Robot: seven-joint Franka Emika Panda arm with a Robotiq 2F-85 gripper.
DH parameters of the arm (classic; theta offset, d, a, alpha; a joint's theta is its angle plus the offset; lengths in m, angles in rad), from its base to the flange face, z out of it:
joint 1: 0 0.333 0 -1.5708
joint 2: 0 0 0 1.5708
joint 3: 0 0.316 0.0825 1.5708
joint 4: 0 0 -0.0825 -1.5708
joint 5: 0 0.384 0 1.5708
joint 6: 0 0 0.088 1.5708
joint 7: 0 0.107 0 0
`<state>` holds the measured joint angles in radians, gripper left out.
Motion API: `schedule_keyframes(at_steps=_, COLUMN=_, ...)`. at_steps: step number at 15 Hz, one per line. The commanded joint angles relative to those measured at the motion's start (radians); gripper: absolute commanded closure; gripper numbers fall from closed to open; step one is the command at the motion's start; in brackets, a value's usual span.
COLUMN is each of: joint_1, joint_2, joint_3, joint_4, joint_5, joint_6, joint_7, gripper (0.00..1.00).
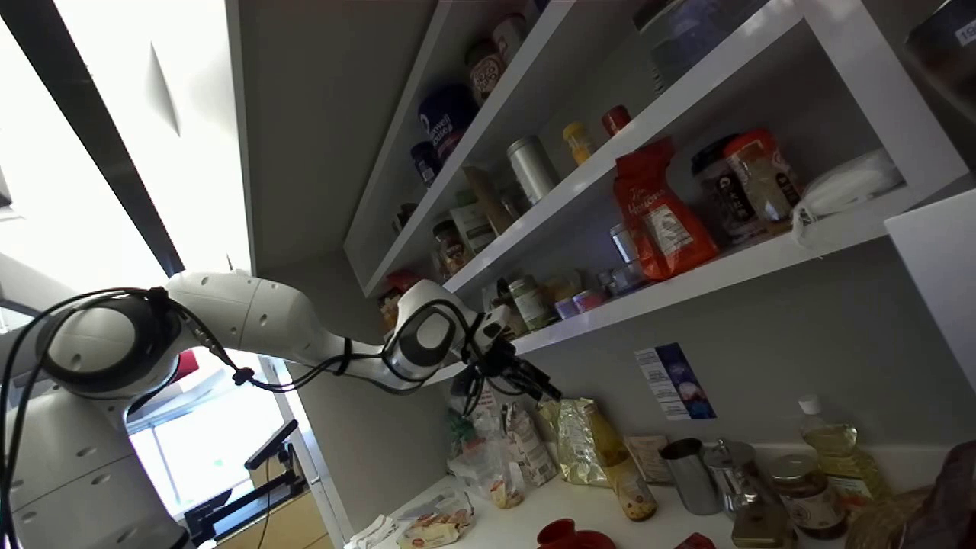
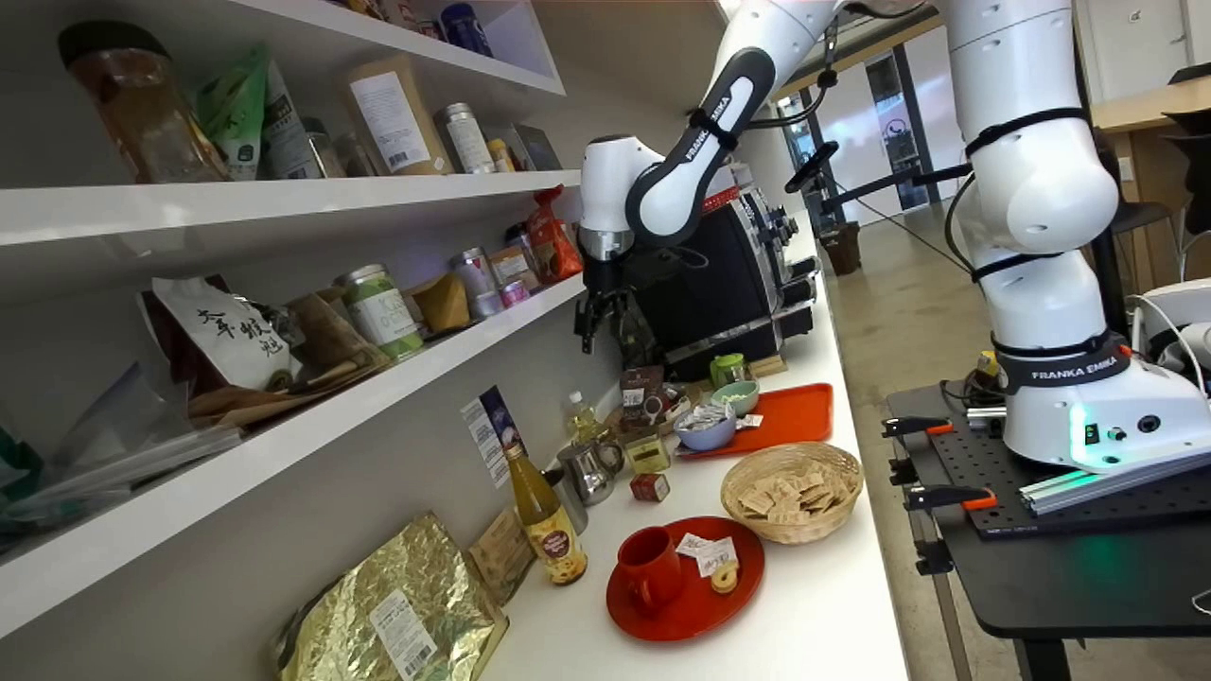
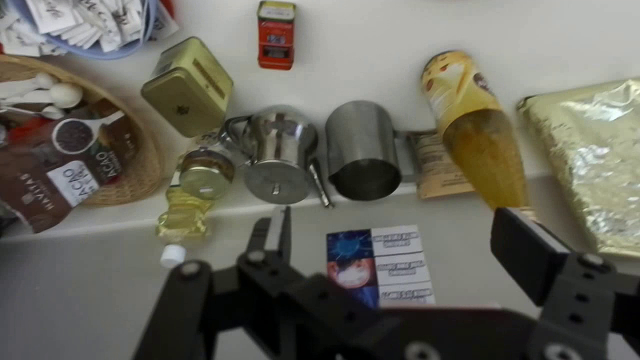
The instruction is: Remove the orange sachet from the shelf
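The orange sachet (image 1: 663,217) is a glossy red-orange pouch with a pale label. It stands, leaning a little, near the front edge of the white shelf's (image 1: 854,229) lower board. It also shows small beside the arm in an exterior view (image 2: 553,241), on the same board (image 2: 331,413). It is out of the wrist view. My gripper (image 1: 545,387) is open and empty and points downward, in front of and below the lower board, apart from the sachet. In the wrist view its fingers (image 3: 392,220) are wide apart, with only the wall poster and grey wall between them.
A red-lidded jar (image 1: 762,179) and a white plastic bag (image 1: 854,183) stand on one side of the sachet. Small jars (image 1: 587,300) stand on the other. Below are a yellow bottle (image 3: 482,145), a steel pitcher (image 3: 362,145) and a gold foil bag (image 2: 407,586).
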<state>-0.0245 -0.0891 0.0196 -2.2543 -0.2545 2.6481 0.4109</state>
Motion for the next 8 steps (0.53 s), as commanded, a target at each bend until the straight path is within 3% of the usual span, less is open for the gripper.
schedule_keyframes(at_steps=1, joint_1=-0.042, joint_2=-0.017, joint_3=0.007, joint_4=0.049, joint_5=-0.102, joint_6=-0.048, joint_7=0.135, gripper=0.0)
schedule_keyframes(at_steps=8, joint_1=-0.102, joint_2=-0.107, joint_3=-0.002, joint_4=0.073, joint_5=-0.094, joint_6=-0.164, joint_7=0.176, gripper=0.0)
